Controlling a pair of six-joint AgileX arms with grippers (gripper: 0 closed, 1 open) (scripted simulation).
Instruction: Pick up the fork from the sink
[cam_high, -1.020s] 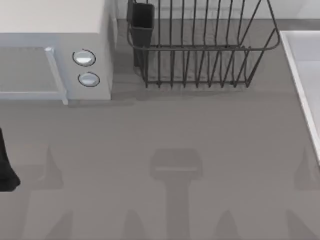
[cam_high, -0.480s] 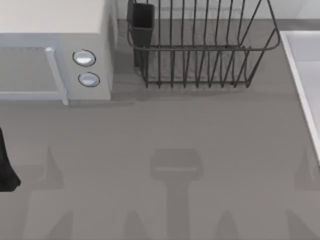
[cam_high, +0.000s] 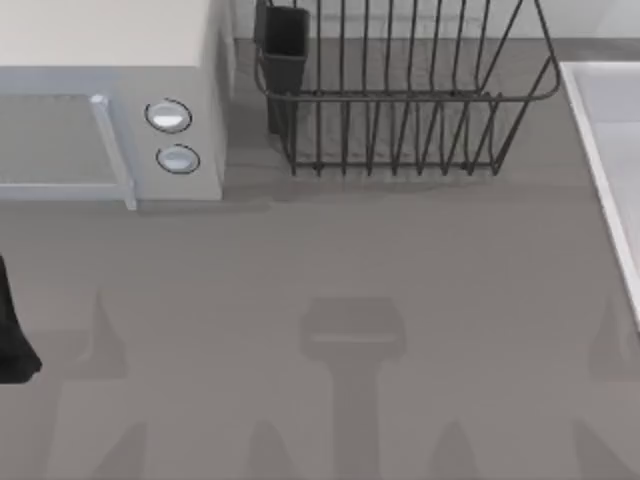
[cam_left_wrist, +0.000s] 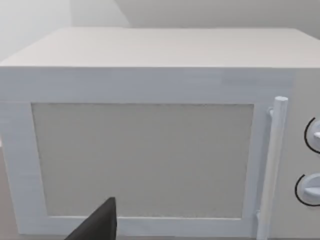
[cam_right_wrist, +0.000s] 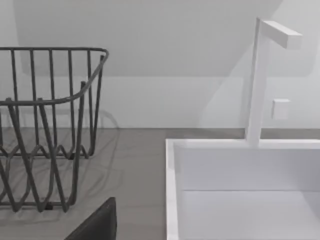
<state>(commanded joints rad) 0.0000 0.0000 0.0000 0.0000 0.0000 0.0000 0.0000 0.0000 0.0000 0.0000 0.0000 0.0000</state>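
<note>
The left arm (cam_high: 12, 335) sits at the left edge of the table (cam_high: 350, 260) in the top view, as a black shape low beside the front of the microwave. Whether its gripper is open or closed cannot be told. In the left wrist view a single black finger (cam_left_wrist: 97, 225) points toward the microwave (cam_left_wrist: 150, 125), which stands directly ahead of it, door facing the camera, with a vertical bar handle (cam_left_wrist: 272, 165) and two round knobs (cam_left_wrist: 312, 135) beyond the handle. In the right wrist view one black finger (cam_right_wrist: 97, 222) of the right arm's gripper points forward over the grey tabletop; the state of this gripper likewise cannot be told. Ahead of it to one side stands the dark wire dish rack (cam_right_wrist: 47, 130); ahead to the other side lies the sink (cam_right_wrist: 172, 190), a pale basin with a raised straight rim, and a white faucet (cam_right_wrist: 260, 80) rises from its far rim. In the top view the sink (cam_high: 600, 160) occupies the right edge of the table, the rack (cam_high: 400, 100) stands at the far side between microwave and sink, and a dark cup (cam_high: 285, 45) hangs at the rack's left end. The fork cannot be made out; the visible part of the basin floor is bare.
</note>
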